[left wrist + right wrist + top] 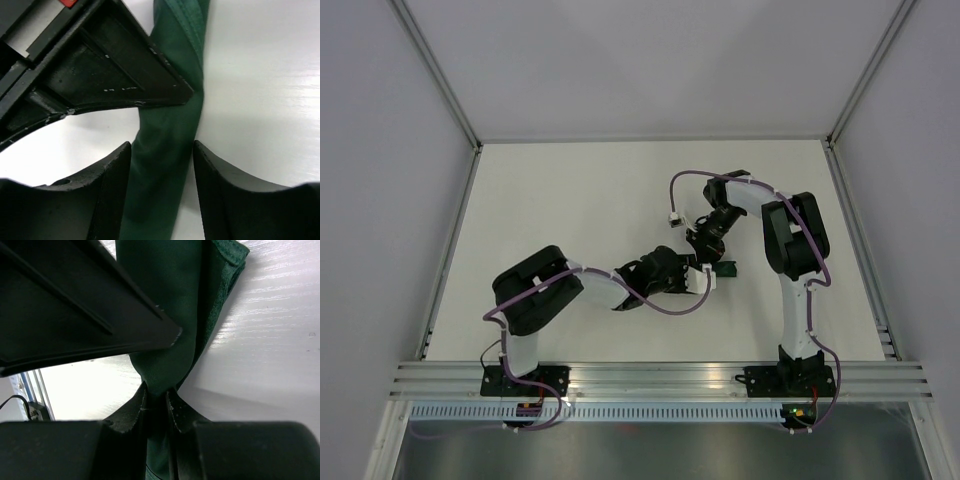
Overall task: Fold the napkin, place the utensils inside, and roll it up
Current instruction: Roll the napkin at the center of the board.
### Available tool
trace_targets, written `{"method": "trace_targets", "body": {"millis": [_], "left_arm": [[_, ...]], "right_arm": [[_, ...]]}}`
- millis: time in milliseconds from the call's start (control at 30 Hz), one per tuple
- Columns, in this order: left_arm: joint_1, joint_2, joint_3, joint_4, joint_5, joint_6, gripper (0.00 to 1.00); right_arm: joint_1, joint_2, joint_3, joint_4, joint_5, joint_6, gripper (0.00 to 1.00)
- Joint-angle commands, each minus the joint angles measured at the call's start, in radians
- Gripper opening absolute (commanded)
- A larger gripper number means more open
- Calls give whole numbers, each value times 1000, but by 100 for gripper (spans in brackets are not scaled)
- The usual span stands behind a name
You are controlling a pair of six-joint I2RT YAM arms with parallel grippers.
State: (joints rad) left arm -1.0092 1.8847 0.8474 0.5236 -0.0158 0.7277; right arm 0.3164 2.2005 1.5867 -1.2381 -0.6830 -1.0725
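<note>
The napkin is a dark green narrow roll lying on the white table. From above only a small green bit of the napkin shows between the two arms. My left gripper straddles the roll. Its left finger touches the cloth and a thin white gap shows by the right one, so it is open. My right gripper is shut on the napkin, pinching it to a thin neck. The utensils are hidden. Both grippers meet at the table's middle, left gripper and right gripper.
The right arm's black finger crosses the upper left of the left wrist view, and the left arm's black finger fills the upper left of the right wrist view. Grey walls and metal rails border the table.
</note>
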Motion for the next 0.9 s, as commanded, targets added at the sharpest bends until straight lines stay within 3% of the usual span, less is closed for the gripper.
{"method": "trace_targets", "body": {"millis": [0,100,267,367,400,500,600,867], "left_arm": [[32,25,67,-123,85,36,56],[46,40,113,-207,125,18,48],[52,63,166,-342,148,-8,25],[52,65,188,-390,161,-31,15],[54,65,193,-399,177,-37,13],[57,59,208,-439,210,-69,11],[63,47,208,-453,249,-105,9],[83,28,220,-517,335,-177,8]], "right_arm": [[-7,53,-11,35,56,-63,18],[-10,51,-10,31,48,-64,18],[-11,41,-11,23,16,-72,19],[-17,12,-24,26,-4,-69,30],[-17,4,-34,34,-15,-57,40],[-23,-53,-74,78,-33,-29,59],[-34,-136,-126,161,-49,40,70],[-131,-364,-278,477,-66,357,84]]}}
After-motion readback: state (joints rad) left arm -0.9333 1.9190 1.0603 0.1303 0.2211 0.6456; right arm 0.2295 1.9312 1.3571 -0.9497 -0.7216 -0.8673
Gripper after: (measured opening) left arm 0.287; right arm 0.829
